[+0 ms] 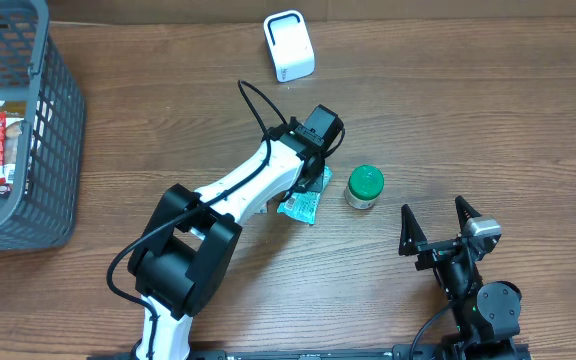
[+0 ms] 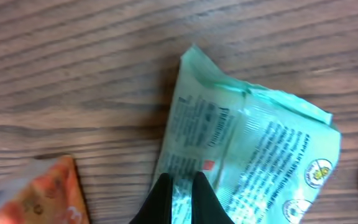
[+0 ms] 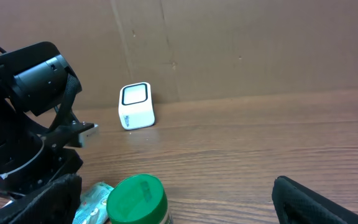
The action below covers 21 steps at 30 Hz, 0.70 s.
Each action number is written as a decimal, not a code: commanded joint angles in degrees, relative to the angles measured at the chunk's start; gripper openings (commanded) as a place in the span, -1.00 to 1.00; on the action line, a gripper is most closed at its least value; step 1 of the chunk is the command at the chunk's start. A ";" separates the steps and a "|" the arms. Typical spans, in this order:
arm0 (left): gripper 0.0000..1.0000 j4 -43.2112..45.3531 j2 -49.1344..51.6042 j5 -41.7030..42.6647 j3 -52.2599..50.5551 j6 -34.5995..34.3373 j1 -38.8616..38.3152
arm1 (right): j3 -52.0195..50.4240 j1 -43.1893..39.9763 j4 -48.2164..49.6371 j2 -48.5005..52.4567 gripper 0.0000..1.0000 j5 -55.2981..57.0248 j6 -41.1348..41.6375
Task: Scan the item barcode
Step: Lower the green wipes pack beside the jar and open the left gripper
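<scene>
Wood tabletop (image 1: 468, 110) lies under the green packet (image 1: 301, 208), its long axis diagonal.

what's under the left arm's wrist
A teal packet, just below the shut left gripper. An orange packet lies beside it; overhead, the left arm covers most of both.

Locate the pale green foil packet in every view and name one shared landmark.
Overhead: pale green foil packet at centre, partly under the left arm.
Left wrist: packet fills centre and right, with the shut left hand just over it at the bottom edge.
Right wrist: packet is a sliver at bottom left.
Landmark: green-lidded jar, just right of the packet in overhead and right wrist.
</scene>
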 commanded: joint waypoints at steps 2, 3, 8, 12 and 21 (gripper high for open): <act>-0.92 0.31 0.39 -4.17 -0.46 1.09 0.11 | -0.61 -0.15 0.37 -0.52 1.00 0.26 -0.39; -0.91 0.48 0.39 -6.56 -0.46 1.11 0.11 | -0.61 -0.15 0.37 -0.52 1.00 0.26 -0.39; -0.92 0.00 0.39 -12.46 -0.46 1.68 0.11 | -0.61 -0.17 0.37 -0.52 1.00 0.26 -0.39; -0.92 -0.17 0.42 -12.72 -0.83 2.82 0.09 | -0.61 -0.15 0.37 -0.52 1.00 0.26 -0.39; -0.92 0.42 0.42 -4.66 -3.58 2.80 0.07 | -0.61 -0.15 0.37 -0.52 1.00 0.26 -0.39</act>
